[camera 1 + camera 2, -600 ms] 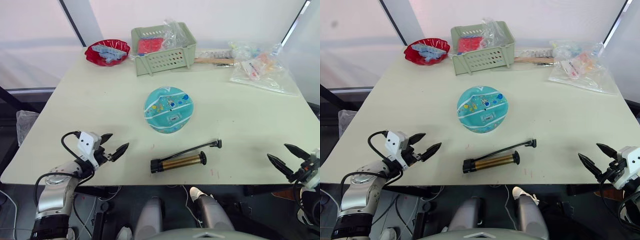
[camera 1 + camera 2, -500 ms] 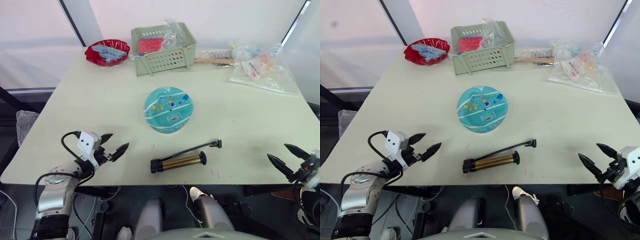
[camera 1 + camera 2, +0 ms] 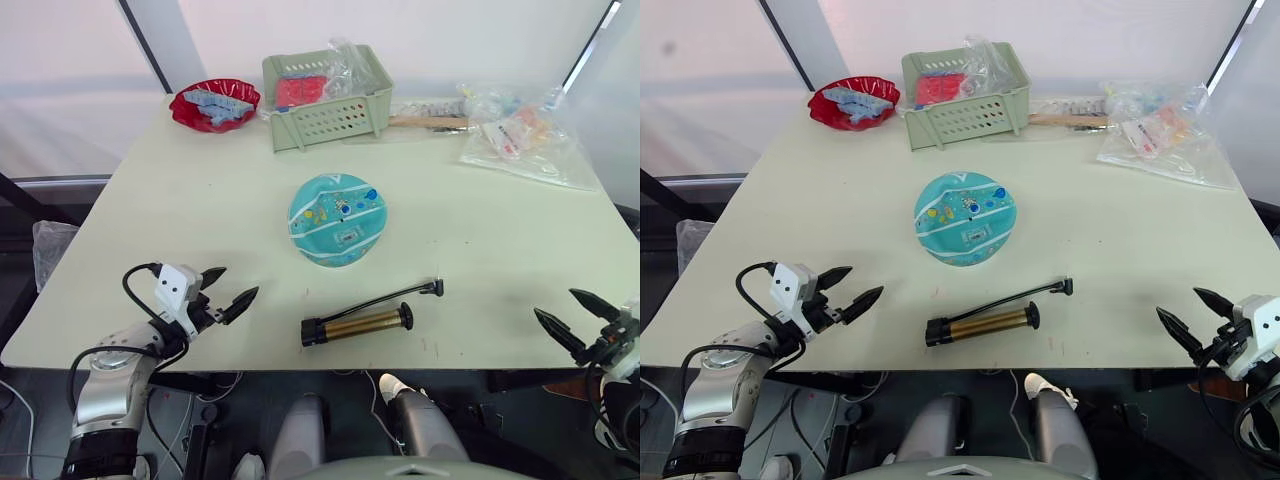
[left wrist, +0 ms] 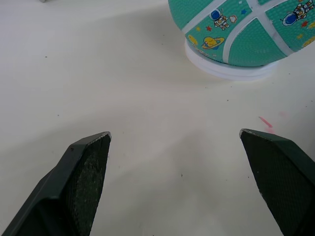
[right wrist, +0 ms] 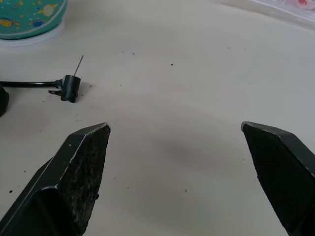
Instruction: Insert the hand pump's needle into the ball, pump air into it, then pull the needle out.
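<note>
No step is done: the hand pump [image 3: 357, 324] lies untouched near the table's [image 3: 200, 200] front edge, its needle [image 5: 79, 62] free, the ball [image 3: 337, 219] just behind on its white ring, while the left gripper [image 3: 229, 290] and right gripper [image 3: 575, 317] hover spread apart and empty.

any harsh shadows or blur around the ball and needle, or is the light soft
Left eye view: light is soft and even, with faint shadows under the ball and hand pump. Right wrist view: the needle reads sharp, its shadow barely there. Left wrist view: the near fingers look softer than the ball's prints.
</note>
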Motion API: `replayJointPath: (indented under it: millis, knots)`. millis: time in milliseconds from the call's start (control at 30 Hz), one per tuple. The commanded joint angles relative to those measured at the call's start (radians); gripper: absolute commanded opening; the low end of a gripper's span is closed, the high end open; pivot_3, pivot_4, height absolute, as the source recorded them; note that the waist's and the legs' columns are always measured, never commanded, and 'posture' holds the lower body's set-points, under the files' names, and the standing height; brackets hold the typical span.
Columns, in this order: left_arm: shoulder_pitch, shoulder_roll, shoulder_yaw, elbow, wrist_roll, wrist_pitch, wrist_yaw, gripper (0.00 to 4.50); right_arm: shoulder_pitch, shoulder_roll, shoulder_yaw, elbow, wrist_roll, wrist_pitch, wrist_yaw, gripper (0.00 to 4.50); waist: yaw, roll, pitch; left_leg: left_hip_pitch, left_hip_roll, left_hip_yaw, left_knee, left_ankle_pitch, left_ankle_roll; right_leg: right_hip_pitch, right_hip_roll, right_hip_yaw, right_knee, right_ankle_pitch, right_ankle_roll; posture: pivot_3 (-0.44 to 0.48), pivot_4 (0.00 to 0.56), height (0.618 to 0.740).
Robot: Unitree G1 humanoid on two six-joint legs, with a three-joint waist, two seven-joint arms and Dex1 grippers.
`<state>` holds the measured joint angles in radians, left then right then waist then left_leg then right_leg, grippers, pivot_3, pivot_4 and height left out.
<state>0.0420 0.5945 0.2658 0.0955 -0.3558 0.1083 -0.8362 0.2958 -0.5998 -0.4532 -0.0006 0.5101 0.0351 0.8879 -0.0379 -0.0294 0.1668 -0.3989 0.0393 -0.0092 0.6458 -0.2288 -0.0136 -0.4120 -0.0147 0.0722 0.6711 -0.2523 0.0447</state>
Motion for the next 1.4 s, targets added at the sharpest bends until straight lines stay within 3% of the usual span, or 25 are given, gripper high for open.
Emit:
replayJointPath:
  millis: [33,400,867,967,1000,1100,1400]
  knots:
    - [-0.006,0.013,0.006,-0.005,0.000,-0.037,-0.021,4.42,0.000,-0.004,-0.021,-0.025,-0.010,-0.054,0.013,4.47,0.000,0.000,0.000,0.000,0.000,0.000,0.000,0.000,0.000,0.000,0.000,0.000,0.000,0.000,0.000,0.000,0.150,0.736]
    - [-0.039,0.069,-0.090,-0.076,0.007,-0.017,-0.152,4.42,0.038,0.003,-0.031,-0.086,0.059,-0.096,0.119,4.47,0.000,0.000,0.000,0.000,0.000,0.000,0.000,0.000,0.000,0.000,0.000,0.000,0.000,0.000,0.000,0.000,0.150,0.736]
    - [-0.214,0.060,-0.296,-0.263,-0.004,0.228,-0.177,4.42,0.126,0.015,-0.048,-0.203,0.171,-0.131,0.275,4.47,0.002,0.001,0.000,0.000,0.000,-0.001,0.001,0.000,0.000,0.000,0.001,0.000,0.000,0.000,0.000,0.000,0.150,0.736]
    - [-0.234,0.051,-0.325,-0.300,-0.012,0.271,-0.171,3.59,0.134,0.024,-0.049,-0.213,0.175,-0.135,0.277,4.50,0.002,0.001,0.000,0.000,0.000,0.000,0.001,0.000,0.000,0.000,0.000,0.000,0.000,0.000,0.000,0.000,0.150,0.736]
    - [-0.239,0.050,-0.334,-0.307,-0.007,0.277,-0.169,2.86,0.136,0.026,-0.049,-0.216,0.176,-0.137,0.277,4.50,0.002,0.001,0.000,0.000,0.000,-0.001,0.000,0.000,0.000,0.000,0.000,0.000,0.000,0.002,0.003,0.000,0.150,0.736]
    - [-0.248,0.046,-0.359,-0.339,-0.004,0.307,-0.163,1.81,0.143,0.033,-0.046,-0.222,0.176,-0.143,0.278,4.50,0.002,0.001,0.001,0.000,0.000,-0.001,0.000,0.000,0.000,0.000,0.001,0.000,0.000,0.001,0.003,0.000,0.150,0.736]
    - [-0.318,0.003,-0.466,-0.405,0.024,0.381,-0.123,1.81,0.136,0.036,-0.038,-0.225,0.178,-0.142,0.286,4.50,0.004,0.001,0.001,0.000,0.000,-0.001,0.001,0.000,0.000,0.000,0.001,0.000,0.000,0.000,0.000,0.000,0.150,0.736]
